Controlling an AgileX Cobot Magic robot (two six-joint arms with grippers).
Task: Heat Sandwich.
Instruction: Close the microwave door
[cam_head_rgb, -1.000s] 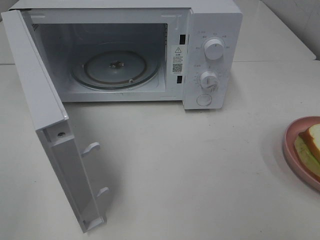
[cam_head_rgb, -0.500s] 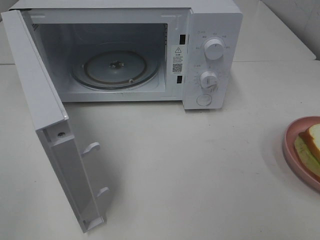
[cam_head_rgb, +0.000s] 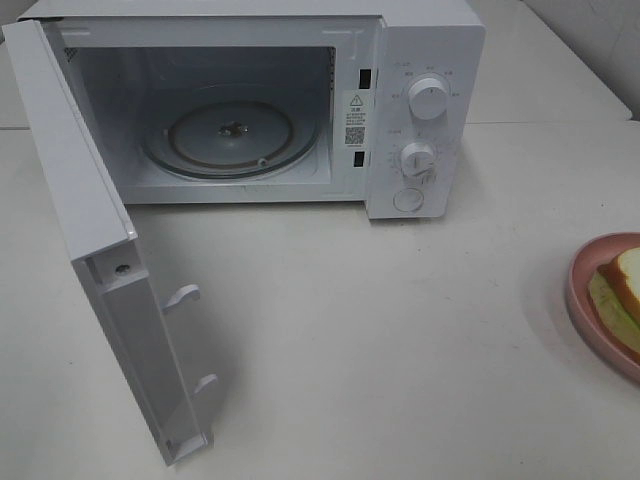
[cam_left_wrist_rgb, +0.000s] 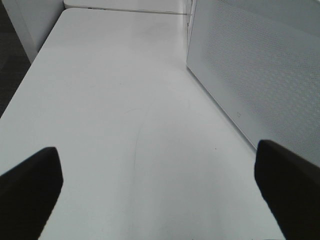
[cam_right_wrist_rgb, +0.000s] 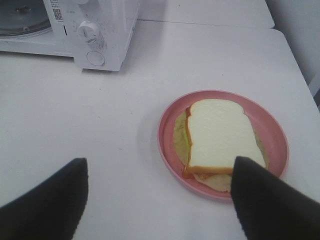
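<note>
The microwave (cam_head_rgb: 300, 100) stands at the twelve o'clock end of the table (cam_head_rgb: 400, 340) in the high view, its door (cam_head_rgb: 100, 260) swung out toward seven o'clock. The turntable (cam_head_rgb: 232, 135) lies inside the cavity. The upper dial (cam_head_rgb: 428, 98), lower dial (cam_head_rgb: 417, 159) and button (cam_head_rgb: 408, 200) sit one below another on the panel at the oven's three o'clock side. The plate (cam_head_rgb: 590, 290) rests at the table's four o'clock edge, well apart from the oven, with the sandwich (cam_head_rgb: 622, 292) on it. The left gripper (cam_left_wrist_rgb: 160, 190) hangs over the table beside the door, and the right gripper (cam_right_wrist_rgb: 160, 200) hangs over the table just beside the plate.
</note>
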